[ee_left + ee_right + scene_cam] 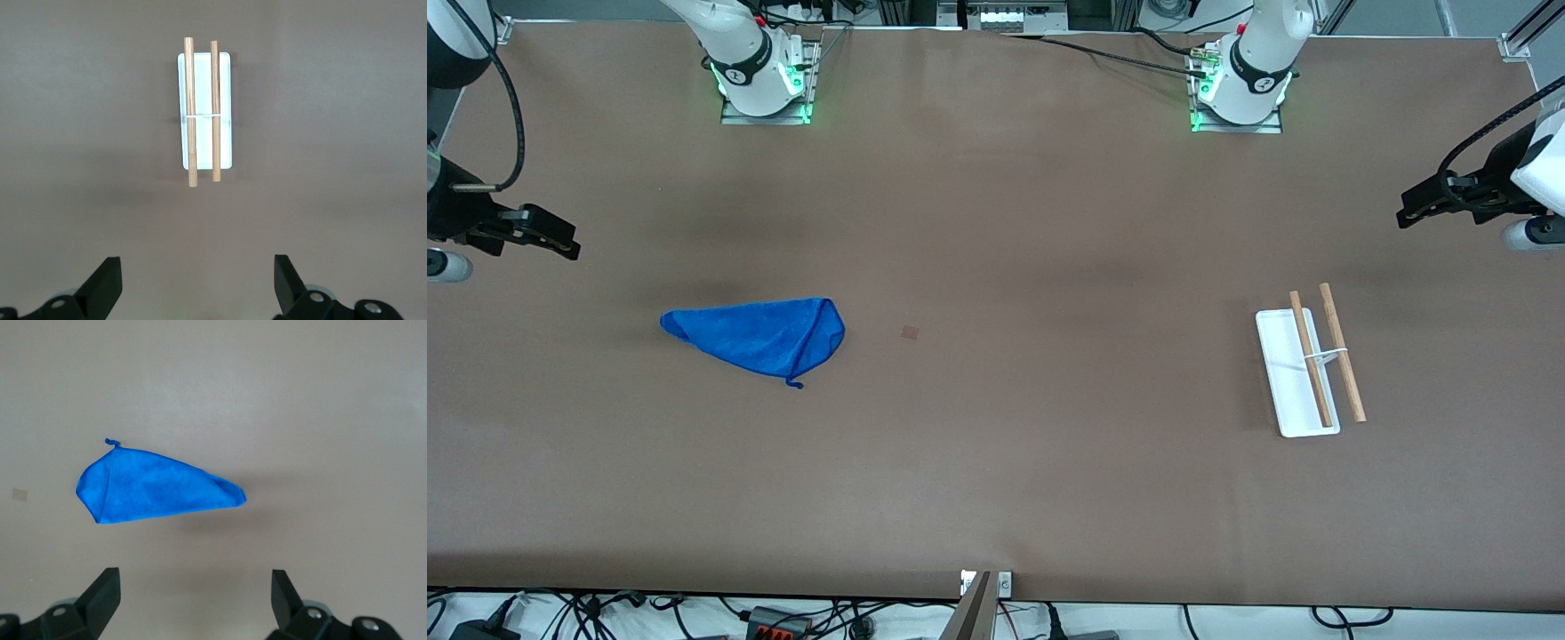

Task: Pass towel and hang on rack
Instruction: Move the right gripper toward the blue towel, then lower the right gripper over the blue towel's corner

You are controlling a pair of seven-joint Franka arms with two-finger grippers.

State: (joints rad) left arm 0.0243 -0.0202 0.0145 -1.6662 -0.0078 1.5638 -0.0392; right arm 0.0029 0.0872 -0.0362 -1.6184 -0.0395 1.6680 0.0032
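Front view is showing the towel [760, 338] lying crumpled on the counter [996, 480] toward the right arm's end; the rack [1307, 369] is standing toward the left arm's end; the left end effector [197, 283] and right end effector [193, 600] are hovering wide open, holding nothing.

Crumpled blue towel [760, 338] flat on table, well apart from upright rack [1307, 366].

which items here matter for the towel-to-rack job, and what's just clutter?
Job:
towel, toward the right arm's end
rack, toward the left arm's end
right gripper, open
left gripper, open

Lying about:
small brown patch beside the towel
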